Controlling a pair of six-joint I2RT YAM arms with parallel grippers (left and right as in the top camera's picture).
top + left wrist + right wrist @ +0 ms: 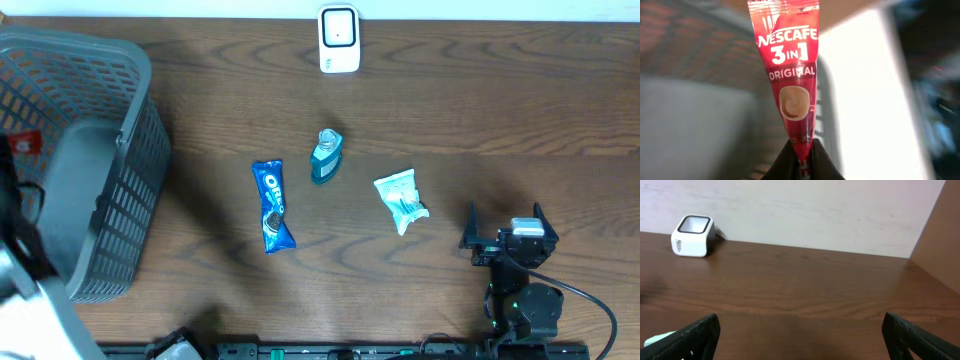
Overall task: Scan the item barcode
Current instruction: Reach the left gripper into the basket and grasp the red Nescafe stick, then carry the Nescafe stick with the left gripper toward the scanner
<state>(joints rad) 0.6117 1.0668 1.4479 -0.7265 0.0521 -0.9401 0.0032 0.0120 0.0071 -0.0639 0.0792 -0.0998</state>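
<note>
Left gripper (802, 161): closed, the two dark fingers (784, 166) pinching the bottom end of the sachet (790, 75).

Sachet, as held:
- Narrow red stick pack, standing up out of the fingers and leaning slightly left in the wrist view
- Widest at the free top end, which carries a crimped seal strip
- White lettering on the visible face reads "NESCAFE 3 IN 1 ORIGINAL"
- Below the lettering, a round cup of coffee with a cream swirl
- Position: at the left side of the scene, with the lattice wall of the grey basket (135, 190) blurred directly behind it

Right gripper (505, 222): fully open and holding nothing, low over the table (450, 110) at the near right, with the fingers spread to both edges of its own view.

Centre of the table, left to right: a blue Oreo pack (271, 205), a teal bottle (326, 156) lying on its side, a white and teal packet (402, 200).

Far edge, centre: the white scanner (339, 38), well apart from both grippers
</note>
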